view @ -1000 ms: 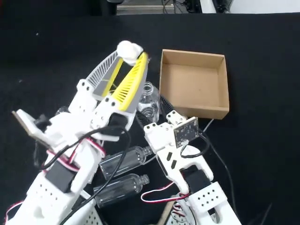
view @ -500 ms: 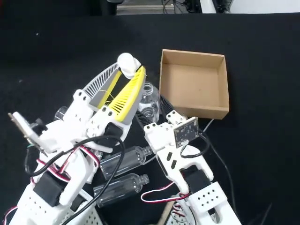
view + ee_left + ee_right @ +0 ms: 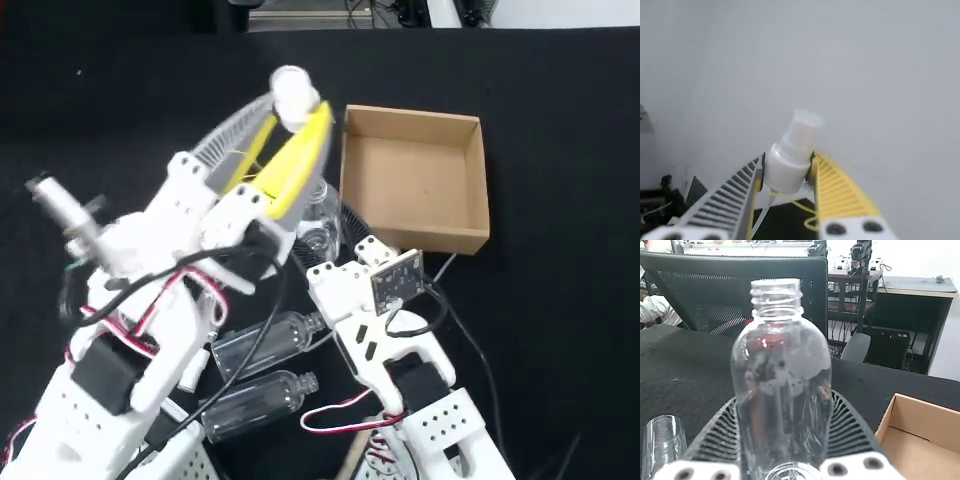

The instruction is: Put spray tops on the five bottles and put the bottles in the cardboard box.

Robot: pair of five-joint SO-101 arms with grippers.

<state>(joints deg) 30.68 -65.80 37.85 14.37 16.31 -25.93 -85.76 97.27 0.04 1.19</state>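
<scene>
- Nearest, at 6 o'clock on the black bench (image 3: 560,330), two clear uncapped bottles are lying on their sides between the two arms. The nearer bottle (image 3: 255,402) is lying just beside the farther bottle (image 3: 262,342), and both necks are pointing toward 3 o'clock.
- The right arm (image 3: 385,320) is rising from 6 o'clock. The right jaws, black and ribbed, are clamping an upright bottle (image 3: 318,215) (image 3: 782,375) around its lower body.
- That upright bottle is held in the air over the middle of the bench, just beside the 9 o'clock wall of the cardboard box (image 3: 415,240). Its threaded neck is standing open, with no top on it.
- In the right wrist view, another bottle (image 3: 662,440) is lying on its side near the held one and apart from it.
- The left arm (image 3: 150,300) is stretching from 7 o'clock toward 12 o'clock. The left jaws, one grey and one yellow, are pinching a white spray top (image 3: 290,92) (image 3: 790,160) by its collar, with the nozzle end pointing away from the wrist.
- The spray top is hanging in the air at about 11 o'clock from the upright bottle, near the box's far 9 o'clock corner.
- The cardboard box is sitting open at 1 o'clock on the bench, and every bottle in view is lying or held outside it.
- Farthest, beyond the bench edge, a black mesh chair (image 3: 740,285) is standing in the room.
</scene>
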